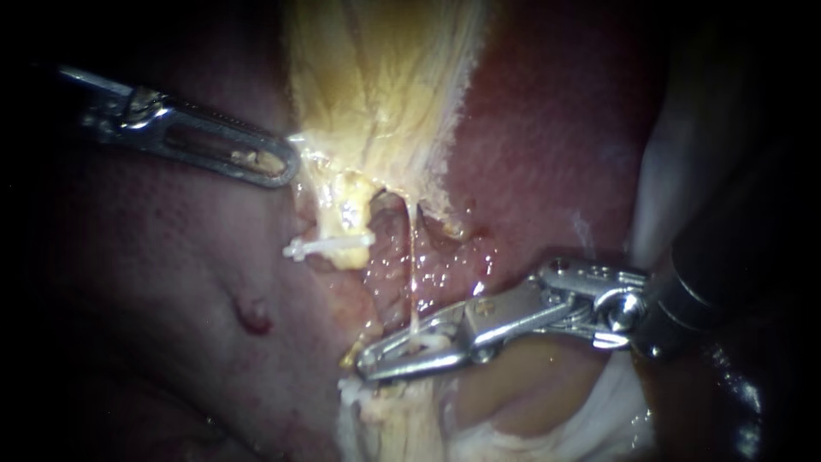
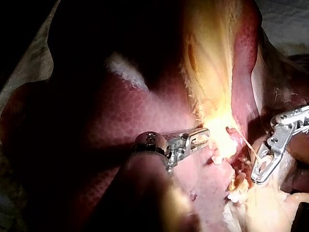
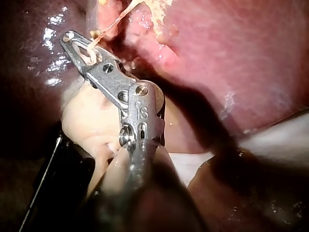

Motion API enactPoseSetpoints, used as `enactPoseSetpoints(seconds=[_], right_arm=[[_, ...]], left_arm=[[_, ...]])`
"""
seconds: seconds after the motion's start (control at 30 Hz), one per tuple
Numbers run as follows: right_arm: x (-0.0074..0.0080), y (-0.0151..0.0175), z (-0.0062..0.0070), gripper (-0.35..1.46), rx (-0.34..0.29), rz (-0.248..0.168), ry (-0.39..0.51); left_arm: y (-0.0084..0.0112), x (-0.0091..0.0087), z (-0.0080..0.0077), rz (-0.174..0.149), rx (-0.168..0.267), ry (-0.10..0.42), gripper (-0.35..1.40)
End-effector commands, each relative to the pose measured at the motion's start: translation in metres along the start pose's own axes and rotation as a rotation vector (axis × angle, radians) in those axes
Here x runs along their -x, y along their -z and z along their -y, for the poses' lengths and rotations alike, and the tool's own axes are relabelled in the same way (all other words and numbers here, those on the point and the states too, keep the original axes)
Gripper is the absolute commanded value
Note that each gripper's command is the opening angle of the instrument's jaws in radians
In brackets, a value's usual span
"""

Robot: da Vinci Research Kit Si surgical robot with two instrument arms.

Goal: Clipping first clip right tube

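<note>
Could snap the taut right tube (image 1: 413,257), clamped in the jaws of the right instrument (image 1: 409,352) near the seated clip (image 1: 329,246), with any sideways tug.

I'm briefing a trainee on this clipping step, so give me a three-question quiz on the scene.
1. True or false: a white clip already sits on tissue to the left of the thin tube in the endoscope view.
2. Which instrument's tip meets the thin tube?
3. The left instrument has its tip at the edge of: A. the yellow tissue B. the white clip C. the other instrument.
Key: 1 true; 2 the right instrument; 3 A.
</note>
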Motion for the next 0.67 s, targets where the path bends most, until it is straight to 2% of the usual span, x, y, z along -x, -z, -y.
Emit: enactPoseSetpoints(seconds=[0.03, 0.1, 0.27, 0.67], right_arm=[[-0.0001, 0.0001, 0.0, -0.35, -0.002, 0.0, -0.021], [-0.0001, 0.0003, -0.0002, -0.35, 0.007, -0.004, -0.051], [-0.0001, 0.0005, -0.0002, -0.35, 0.018, 0.013, -0.052], [-0.0001, 0.0006, -0.0002, -0.35, 0.017, 0.014, -0.052]], left_arm=[[0.0, 0.0, 0.0, 0.0, 0.0, 0.0, -0.35], [0.0, 0.0, 0.0, 0.0, 0.0, 0.0, -0.35], [0.0, 0.0, 0.0, 0.0, 0.0, 0.0, -0.35], [0.0, 0.0, -0.0001, 0.0, 0.0, 0.0, -0.35]])
